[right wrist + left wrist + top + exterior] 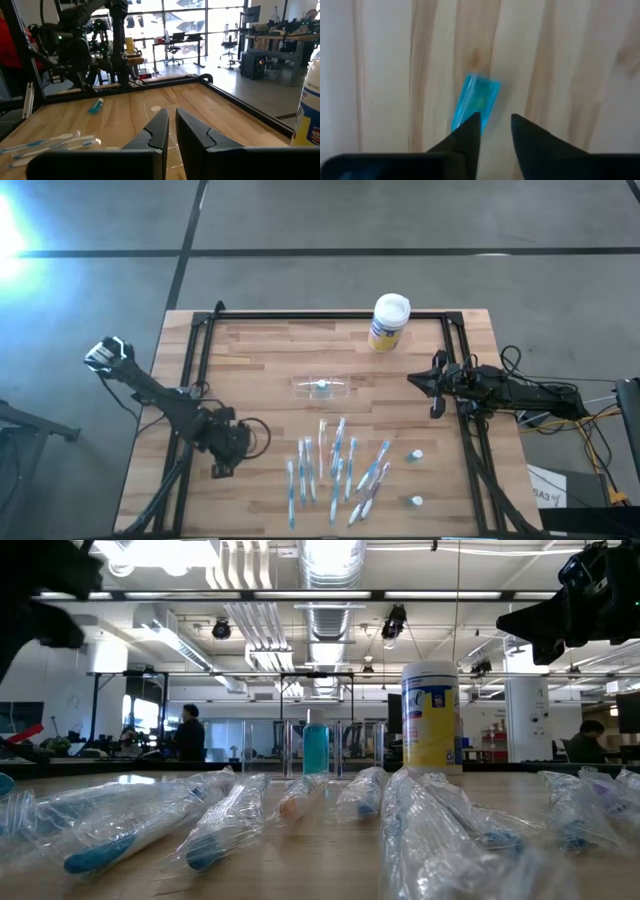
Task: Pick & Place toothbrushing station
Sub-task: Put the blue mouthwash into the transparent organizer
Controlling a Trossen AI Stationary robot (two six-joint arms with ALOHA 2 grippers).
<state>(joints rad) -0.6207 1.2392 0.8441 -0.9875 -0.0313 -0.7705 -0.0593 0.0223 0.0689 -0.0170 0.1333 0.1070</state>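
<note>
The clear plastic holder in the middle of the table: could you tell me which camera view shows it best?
The high view: the clear plastic holder shows whole from above, a glassy outline on bare wood. The low view shows it upright behind the wrapped toothbrushes. The right wrist view gives only a faint outline; the left wrist view misses it.

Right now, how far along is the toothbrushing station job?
Early. The clear holder sits mid-table with one white-capped teal bottle standing in it. The left hand hovers, fingers slightly apart, over a small blue tube lying on the wood. The wrapped toothbrushes remain piled near the front edge. The right hand waits at the table's right edge.
</note>
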